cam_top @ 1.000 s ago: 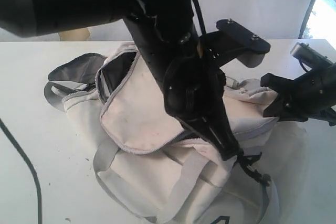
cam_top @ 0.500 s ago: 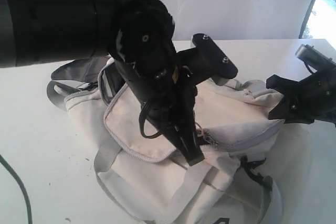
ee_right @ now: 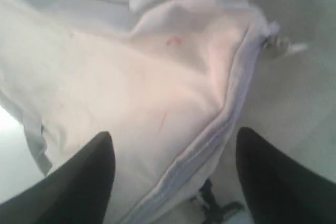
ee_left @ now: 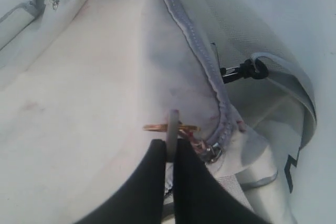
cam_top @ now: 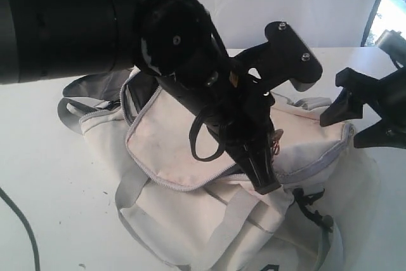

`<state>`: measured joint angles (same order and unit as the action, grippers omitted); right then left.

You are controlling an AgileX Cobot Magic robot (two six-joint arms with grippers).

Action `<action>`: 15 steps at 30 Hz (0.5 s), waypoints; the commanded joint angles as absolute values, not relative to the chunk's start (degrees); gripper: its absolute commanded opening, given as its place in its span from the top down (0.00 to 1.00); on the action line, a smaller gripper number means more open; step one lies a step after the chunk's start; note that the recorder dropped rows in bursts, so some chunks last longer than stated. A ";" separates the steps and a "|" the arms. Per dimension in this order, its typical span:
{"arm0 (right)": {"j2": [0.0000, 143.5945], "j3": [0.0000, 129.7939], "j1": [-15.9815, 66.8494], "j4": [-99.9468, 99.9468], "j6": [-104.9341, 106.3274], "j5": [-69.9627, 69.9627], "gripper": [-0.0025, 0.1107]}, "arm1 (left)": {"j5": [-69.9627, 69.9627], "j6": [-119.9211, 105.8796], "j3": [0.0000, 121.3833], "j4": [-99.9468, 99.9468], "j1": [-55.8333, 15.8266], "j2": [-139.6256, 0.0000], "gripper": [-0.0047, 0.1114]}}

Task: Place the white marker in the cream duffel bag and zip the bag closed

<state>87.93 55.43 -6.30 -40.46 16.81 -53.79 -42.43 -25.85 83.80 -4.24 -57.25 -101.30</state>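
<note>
The cream duffel bag (cam_top: 171,138) lies on the white table, its flap still open at the far left where dark lining (cam_top: 141,93) shows. My left gripper (cam_top: 266,185) is shut on the grey zipper pull (ee_left: 172,127), which carries a gold ring (ee_left: 157,127), near the bag's right end. In the left wrist view the left gripper (ee_left: 171,148) pinches that tab over the bag (ee_left: 79,103). My right gripper (cam_top: 340,132) hangs open beside the bag's right end. The right gripper (ee_right: 173,137) straddles the zipper seam (ee_right: 231,108) without touching it. The white marker is out of view.
The white table (cam_top: 51,176) extends left of the bag, with a black cable (cam_top: 19,220) on it. Grey webbing handles (cam_top: 222,233) and a black strap clip (cam_top: 304,198) lie at the bag's near side. A white wall (cam_top: 304,4) stands behind.
My left gripper has moved right along the zipper with the pull in it. My right gripper has opened, let go of the bag's end and risen slightly.
</note>
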 commanded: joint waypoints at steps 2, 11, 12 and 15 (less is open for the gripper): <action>86.45 55.45 -6.82 -37.45 16.75 -68.58 0.59 | -41.07 -23.88 83.83 -4.20 -57.19 -100.42 0.96; 74.10 49.86 -5.58 -37.58 55.51 -68.13 0.83 | -41.58 -13.55 83.83 -4.19 -57.19 -100.42 0.96; 72.67 49.01 -5.15 -37.69 58.94 -67.12 0.84 | -41.72 -11.95 83.83 -4.38 -57.19 -100.42 0.96; 70.24 46.95 -3.69 -37.85 61.83 -65.97 0.84 | -42.01 -5.27 83.83 -5.23 -57.19 -100.42 0.96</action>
<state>72.33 48.69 -4.91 -37.63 56.09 -66.93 -42.31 -11.74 83.80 -3.99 -57.25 -101.30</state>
